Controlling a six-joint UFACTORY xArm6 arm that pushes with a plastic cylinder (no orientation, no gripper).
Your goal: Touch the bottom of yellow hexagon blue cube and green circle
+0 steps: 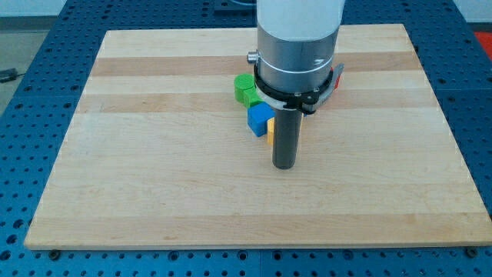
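Observation:
A blue cube (pixel 260 118) lies near the board's middle. A green block (pixel 245 88), rounded in shape, sits just above and to the left of it. A yellow block (pixel 270 131) shows only as a thin sliver at the cube's right, mostly hidden behind my rod. My tip (pixel 285 165) rests on the board just below and to the right of the yellow and blue blocks, slightly apart from the cube. Whether the rod touches the yellow block cannot be told.
A red block (pixel 337 80) peeks out at the right of the arm's silver body (pixel 296 46), which hides the board behind it. The wooden board (pixel 154 177) lies on a blue perforated table (pixel 46 77).

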